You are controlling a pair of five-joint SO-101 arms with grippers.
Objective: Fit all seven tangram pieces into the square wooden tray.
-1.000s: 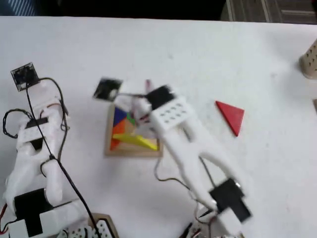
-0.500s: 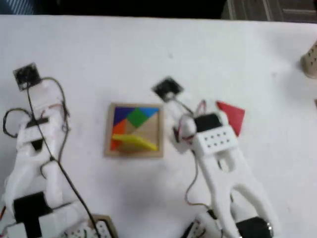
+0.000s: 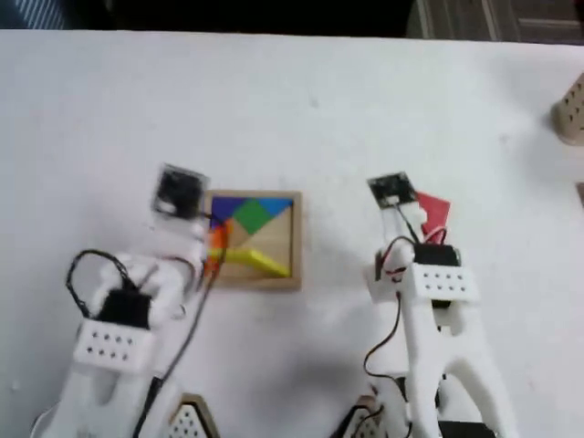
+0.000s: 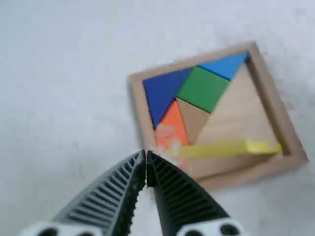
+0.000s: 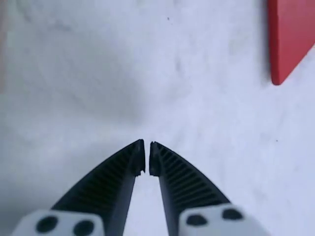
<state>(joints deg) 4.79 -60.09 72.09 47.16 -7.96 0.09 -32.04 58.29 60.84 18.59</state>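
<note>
The square wooden tray [image 3: 246,281] lies at mid-table with blue [image 4: 162,91], green [image 4: 202,88], light blue [image 4: 224,65] and orange [image 4: 172,125] pieces lying flat in it. A yellow piece [image 3: 255,261] lies tilted across the tray's near part, one end [image 4: 263,146] on the rim. Bare wood [image 4: 236,113] shows between them. My left gripper [image 4: 146,155] is shut and empty, its tips over the tray's near left corner beside the orange piece. A red triangle [image 3: 434,212] lies on the table right of the tray. My right gripper [image 5: 146,145] is shut and empty over bare table, the red triangle [image 5: 290,34] just off to one side.
The white table [image 3: 347,109] is open behind the tray and between the two arms. A tan perforated object [image 3: 570,114] stands at the far right edge. Another tan piece [image 3: 187,420] sits at the front edge by the left arm's base.
The right arm swung from over the tray to the right and now sits beside the red triangle. The left arm came in from the far left to the tray's left edge.
</note>
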